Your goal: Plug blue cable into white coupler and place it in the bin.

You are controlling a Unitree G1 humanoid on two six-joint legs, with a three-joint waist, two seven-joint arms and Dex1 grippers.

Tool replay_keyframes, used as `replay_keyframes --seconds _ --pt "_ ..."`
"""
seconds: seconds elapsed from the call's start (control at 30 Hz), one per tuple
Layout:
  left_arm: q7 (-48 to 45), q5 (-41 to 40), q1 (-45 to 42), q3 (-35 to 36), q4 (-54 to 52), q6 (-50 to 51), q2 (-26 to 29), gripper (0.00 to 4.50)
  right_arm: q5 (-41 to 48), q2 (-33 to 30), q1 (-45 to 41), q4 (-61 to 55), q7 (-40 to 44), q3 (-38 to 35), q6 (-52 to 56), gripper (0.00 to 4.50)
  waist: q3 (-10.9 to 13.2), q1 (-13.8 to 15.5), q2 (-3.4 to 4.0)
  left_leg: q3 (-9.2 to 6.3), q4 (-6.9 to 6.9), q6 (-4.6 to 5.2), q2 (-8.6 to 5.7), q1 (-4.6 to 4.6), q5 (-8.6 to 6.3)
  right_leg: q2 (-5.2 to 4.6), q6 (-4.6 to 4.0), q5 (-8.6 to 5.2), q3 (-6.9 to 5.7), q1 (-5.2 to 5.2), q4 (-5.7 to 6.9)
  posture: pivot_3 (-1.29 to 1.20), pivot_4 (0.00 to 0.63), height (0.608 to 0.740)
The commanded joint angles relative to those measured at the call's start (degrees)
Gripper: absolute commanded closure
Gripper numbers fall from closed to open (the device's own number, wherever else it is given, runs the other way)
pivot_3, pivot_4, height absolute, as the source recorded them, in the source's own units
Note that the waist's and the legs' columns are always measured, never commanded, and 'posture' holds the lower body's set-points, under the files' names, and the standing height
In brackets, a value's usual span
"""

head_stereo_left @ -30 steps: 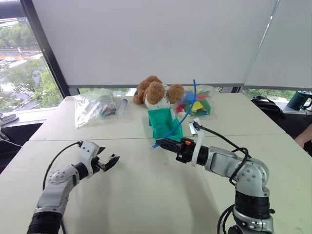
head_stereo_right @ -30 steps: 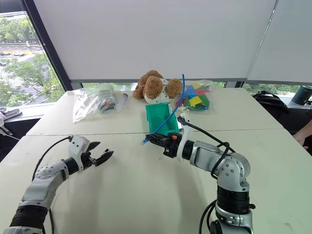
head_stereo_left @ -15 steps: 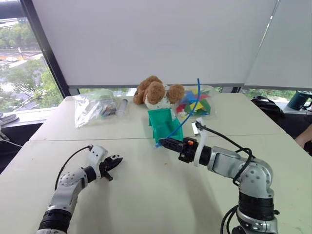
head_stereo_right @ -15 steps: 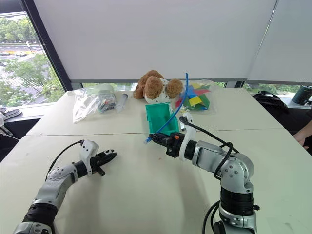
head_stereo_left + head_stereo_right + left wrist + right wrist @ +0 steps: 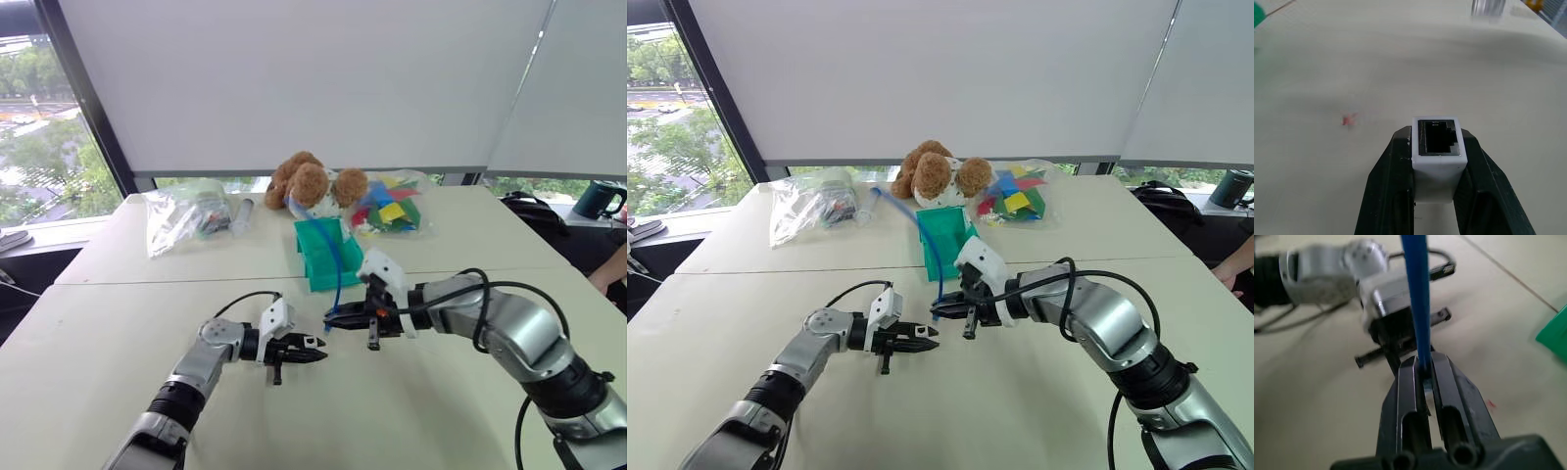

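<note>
Left tool (image 5: 312,349) clamped on the white coupler (image 5: 1439,152), socket facing outward past the fingertips. Right tool (image 5: 335,318) pinched shut on the blue cable (image 5: 335,257) near its plug end; cord arcs up and back over the bin (image 5: 323,257). The 2 tools point tip to tip, near each other above the worktop (image 5: 392,411), not touching. Bin sits just behind them, in front of the teddy bear (image 5: 313,184).

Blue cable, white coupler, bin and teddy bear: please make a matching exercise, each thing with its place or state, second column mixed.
1. blue cable
2. white coupler
3. bin
4. teddy bear

a. held between the left gripper's fingers
b. lying by the window
c. pinched in the right gripper
d. standing on the table, in front of the bear

Pairs: 1-c, 2-a, 3-d, 4-b
</note>
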Motion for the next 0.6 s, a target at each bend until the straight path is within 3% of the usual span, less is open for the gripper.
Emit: replay_keyframes --seconds 0.03,0.23,0.6 --pt "-1.9 2.3 -2.3 -1.4 4.8 -6.3 -1.6 4.08 -4.7 0.3 -2.6 1.3 4.7 2.1 -6.1 4.5 0.0 0.1 -0.01 0.0 0.01 0.0 0.0 0.0 0.0 -0.01 0.0 0.0 0.0 0.0 0.0 0.0 0.15 0.74" --pt "-2.9 4.9 -3.8 -1.6 11.8 -12.1 -2.9 4.08 -11.5 3.5 -3.0 6.6 8.3 5.6 -13.0 4.5 0.0 0.3 -0.01 -0.03 0.07 0.0 0.06 0.0 0.0 -0.04 0.0 0.01 0.0 0.02 0.03 0.0 0.15 0.74" --pt "-2.9 5.4 -4.8 -1.0 14.6 -14.1 -3.6 4.08 -18.5 5.1 -2.5 10.3 13.0 6.2 -18.2 4.5 0.0 0.4 0.02 -0.08 0.13 0.0 0.05 0.05 0.0 -0.08 0.0 0.01 0.0 0.1 0.07 0.0 0.15 0.74"
